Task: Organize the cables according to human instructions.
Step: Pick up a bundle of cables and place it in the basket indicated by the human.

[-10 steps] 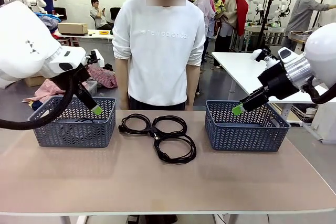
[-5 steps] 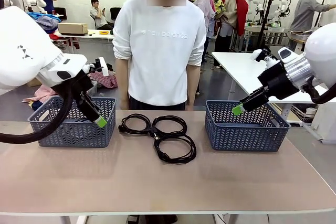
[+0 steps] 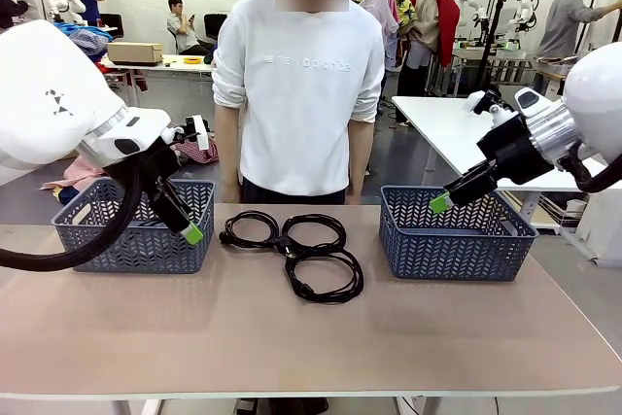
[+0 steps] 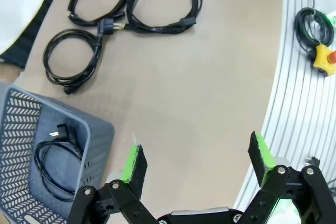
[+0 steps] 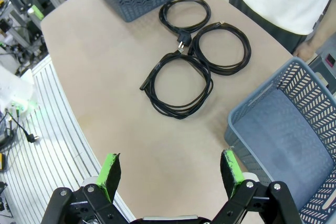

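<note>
Three cables (image 3: 289, 248) on the bench (image 3: 292, 347), a fourth cable (image 4: 55, 156) in the left basket (image 3: 136, 245).
Front view: the three coils touch one another at mid-bench between two grey baskets; the left pincer (image 3: 192, 233) points down at the left basket's front right corner, and the right pincer (image 3: 439, 203) slants above the right basket's (image 3: 452, 245) left rim. Left wrist view: the left pincer is released, its two green pads (image 4: 134, 163) wide apart over bare bench. Right wrist view: the right pincer (image 5: 170, 169) is likewise released above the bench, with three coils beyond.

front: level, across table (image 3: 292, 347) | wrists: high, downward | shared: cables (image 3: 288, 246)
</note>
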You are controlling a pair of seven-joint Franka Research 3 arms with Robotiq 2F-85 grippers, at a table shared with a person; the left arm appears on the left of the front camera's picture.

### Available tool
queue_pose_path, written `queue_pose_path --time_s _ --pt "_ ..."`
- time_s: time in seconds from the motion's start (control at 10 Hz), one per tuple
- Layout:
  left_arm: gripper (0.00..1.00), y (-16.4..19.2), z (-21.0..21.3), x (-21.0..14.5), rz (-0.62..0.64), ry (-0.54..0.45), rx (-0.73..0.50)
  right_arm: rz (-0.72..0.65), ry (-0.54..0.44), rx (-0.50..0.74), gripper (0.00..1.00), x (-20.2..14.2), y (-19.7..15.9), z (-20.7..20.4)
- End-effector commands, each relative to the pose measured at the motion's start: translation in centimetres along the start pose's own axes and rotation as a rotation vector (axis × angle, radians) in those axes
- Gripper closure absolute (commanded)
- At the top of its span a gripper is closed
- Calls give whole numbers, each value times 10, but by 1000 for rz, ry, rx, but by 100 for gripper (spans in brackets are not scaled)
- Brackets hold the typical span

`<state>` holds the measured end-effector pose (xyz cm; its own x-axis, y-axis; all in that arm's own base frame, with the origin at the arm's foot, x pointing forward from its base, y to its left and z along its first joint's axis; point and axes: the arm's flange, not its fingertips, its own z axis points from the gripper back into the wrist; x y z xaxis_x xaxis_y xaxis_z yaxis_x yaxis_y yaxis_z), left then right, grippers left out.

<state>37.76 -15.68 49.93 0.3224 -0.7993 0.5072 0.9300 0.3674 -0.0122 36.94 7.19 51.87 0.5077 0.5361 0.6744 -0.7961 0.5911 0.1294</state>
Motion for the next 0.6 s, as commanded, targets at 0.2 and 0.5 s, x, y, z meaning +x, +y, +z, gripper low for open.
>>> queue_pose_path --time_s 0.2,0.5 --pt "0 0 4 -1 5 -7 6 16 -26 20 0 -1 -3 -2" --pt "0 0 4 -1 5 -7 6 16 -26 20 0 -1 -3 -2"
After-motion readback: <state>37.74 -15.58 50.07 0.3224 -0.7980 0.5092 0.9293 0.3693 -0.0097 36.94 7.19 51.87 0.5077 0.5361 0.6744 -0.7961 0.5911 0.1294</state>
